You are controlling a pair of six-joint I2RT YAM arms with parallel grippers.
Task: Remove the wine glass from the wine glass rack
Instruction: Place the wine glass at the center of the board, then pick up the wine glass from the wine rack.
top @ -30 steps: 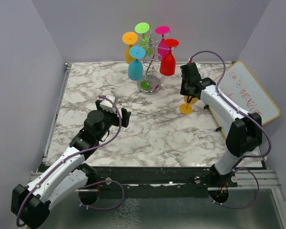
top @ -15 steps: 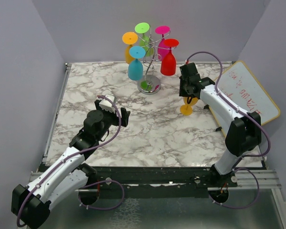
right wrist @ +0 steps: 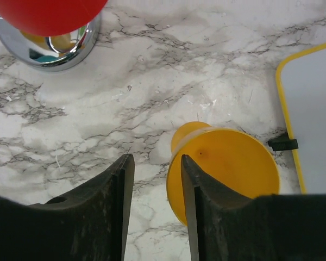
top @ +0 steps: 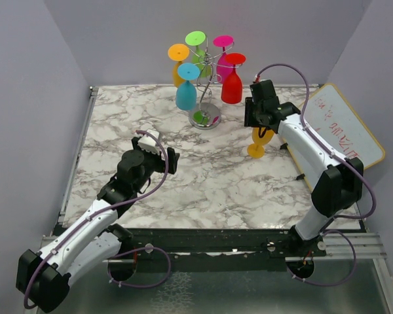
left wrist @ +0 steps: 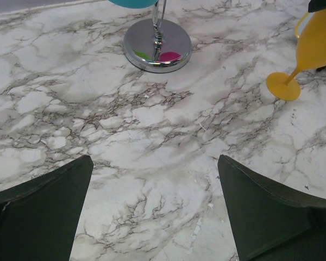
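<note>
1. Your yellow plastic wine glass [top: 257,140] stands upright near the marble table's [top: 203,176] right edge, off the silver wire rack [top: 206,118].
2. Right gripper [right wrist: 156,160] is just above it, fingers parted and empty, with the glass beside one finger.
3. Left gripper [left wrist: 155,160] is spread wide, well apart from the glass.

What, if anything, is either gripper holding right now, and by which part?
Nothing is held. The right gripper stands open with the rim of the yellow wine glass showing between its jaws; the left gripper is open and empty.

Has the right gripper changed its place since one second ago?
Yes. In the top view the right gripper went toward the back wall, farther from the foot of the yellow glass, which stayed put.
</note>
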